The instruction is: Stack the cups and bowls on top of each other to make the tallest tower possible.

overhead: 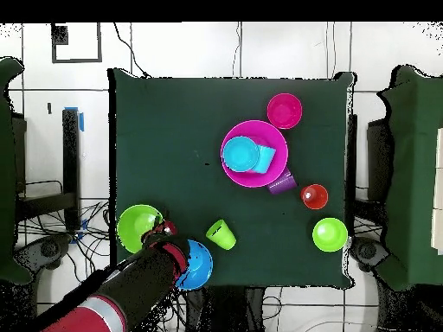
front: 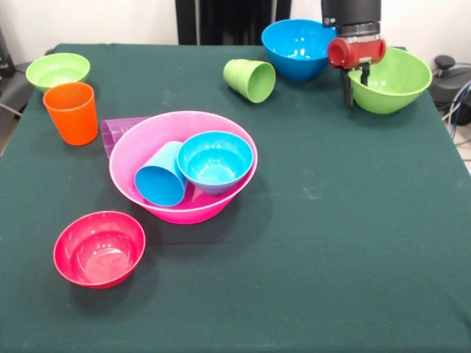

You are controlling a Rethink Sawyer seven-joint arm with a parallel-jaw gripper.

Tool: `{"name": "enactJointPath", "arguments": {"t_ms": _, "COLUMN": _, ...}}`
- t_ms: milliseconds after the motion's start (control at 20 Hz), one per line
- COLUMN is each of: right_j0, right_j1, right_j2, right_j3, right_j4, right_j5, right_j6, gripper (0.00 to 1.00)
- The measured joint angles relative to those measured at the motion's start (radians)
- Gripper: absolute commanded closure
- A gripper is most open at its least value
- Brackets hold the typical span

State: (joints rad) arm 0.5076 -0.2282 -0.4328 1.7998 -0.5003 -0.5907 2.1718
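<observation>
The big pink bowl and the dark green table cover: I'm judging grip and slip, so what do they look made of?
Big pink bowl: probably glossy moulded plastic, since its rim shows highlights. Dark green table cover: likely matte cloth or felt, with no shine.

Six bowls are out: one large pink bowl [front: 147, 151], one medium blue bowl [front: 294, 45], one medium green bowl [front: 397, 81], one small red bowl [front: 99, 248], one small light blue bowl [front: 215, 160] and one small green bowl [front: 57, 70]. Four cups: orange cup [front: 71, 112], purple cup [front: 118, 131], light blue cup [front: 160, 176], light green cup [front: 250, 79].
</observation>
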Motion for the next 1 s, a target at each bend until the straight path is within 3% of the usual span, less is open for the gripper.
{"name": "enactJointPath", "arguments": {"t_ms": 800, "right_j0": -0.018, "right_j1": -0.016, "right_j2": 0.004, "right_j3": -0.001, "right_j4": -0.014, "right_j5": -0.032, "right_j6": 0.0, "gripper": 1.0}}
{"name": "enactJointPath", "arguments": {"t_ms": 900, "right_j0": -0.07, "right_j1": -0.041, "right_j2": 0.048, "right_j3": -0.005, "right_j4": -0.082, "right_j5": -0.024, "right_j6": 0.001, "gripper": 1.0}}
{"name": "enactJointPath", "arguments": {"t_ms": 1000, "right_j0": -0.18, "right_j1": -0.085, "right_j2": 0.148, "right_j3": -0.011, "right_j4": -0.226, "right_j5": 0.017, "right_j6": 0.012, "gripper": 1.0}}
